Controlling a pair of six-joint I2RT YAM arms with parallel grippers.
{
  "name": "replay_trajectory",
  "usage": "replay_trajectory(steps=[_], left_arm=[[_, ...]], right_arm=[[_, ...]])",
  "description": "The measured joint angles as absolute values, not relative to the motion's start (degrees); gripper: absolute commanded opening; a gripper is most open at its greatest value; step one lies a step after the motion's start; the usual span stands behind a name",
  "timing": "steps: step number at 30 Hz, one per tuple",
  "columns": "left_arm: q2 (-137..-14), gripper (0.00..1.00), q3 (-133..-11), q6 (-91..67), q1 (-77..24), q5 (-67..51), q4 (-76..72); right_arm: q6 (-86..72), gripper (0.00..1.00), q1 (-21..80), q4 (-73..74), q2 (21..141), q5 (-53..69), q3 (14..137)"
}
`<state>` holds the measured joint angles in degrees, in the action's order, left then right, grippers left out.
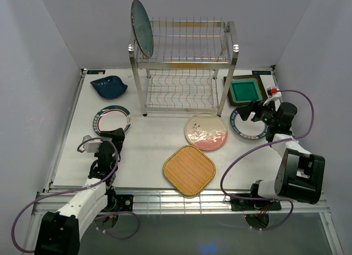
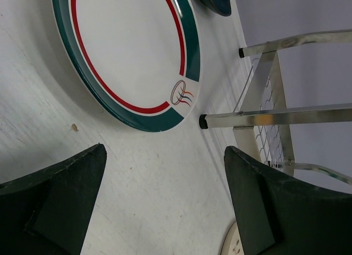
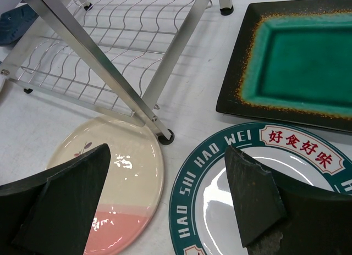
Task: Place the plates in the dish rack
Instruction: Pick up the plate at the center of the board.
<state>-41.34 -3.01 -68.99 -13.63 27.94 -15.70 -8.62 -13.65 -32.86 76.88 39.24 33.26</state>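
L gripper [image 2: 165,150] wide open, empty, front-left of rack [image 1: 190,73], beside red/green-rimmed white plate [image 1: 112,120]. R gripper [image 3: 168,150] wide open, empty, over lettered white plate [image 3: 247,211] front-right of rack. Teal plate [image 1: 142,27] stands on edge at top tier's left end. Pink plate [image 1: 206,132] and orange plate [image 1: 188,170] lie flat in front of rack.

table [image 1: 143,150]: white | walls [image 1: 33,57]: pale grey | front rail [image 1: 181,203]: aluminium
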Motion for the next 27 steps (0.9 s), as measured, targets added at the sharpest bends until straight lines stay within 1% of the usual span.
replay_trajectory(steps=[13,19,27], left_arm=[[-48.7,0.98,-3.0,-70.8,-5.4,18.6,-21.4],[-52.1,0.98,-3.0,-73.4,-4.0,17.5,-25.2],[-59.7,0.97,-3.0,-74.6,-1.9,17.0,-30.2]], right_arm=[[-8.7,0.9,-14.6,-32.9,76.9,39.6,33.3],[-8.9,0.9,-14.7,-32.9,76.9,40.2,33.3],[-9.0,0.9,-15.0,-32.9,76.9,40.7,33.5]])
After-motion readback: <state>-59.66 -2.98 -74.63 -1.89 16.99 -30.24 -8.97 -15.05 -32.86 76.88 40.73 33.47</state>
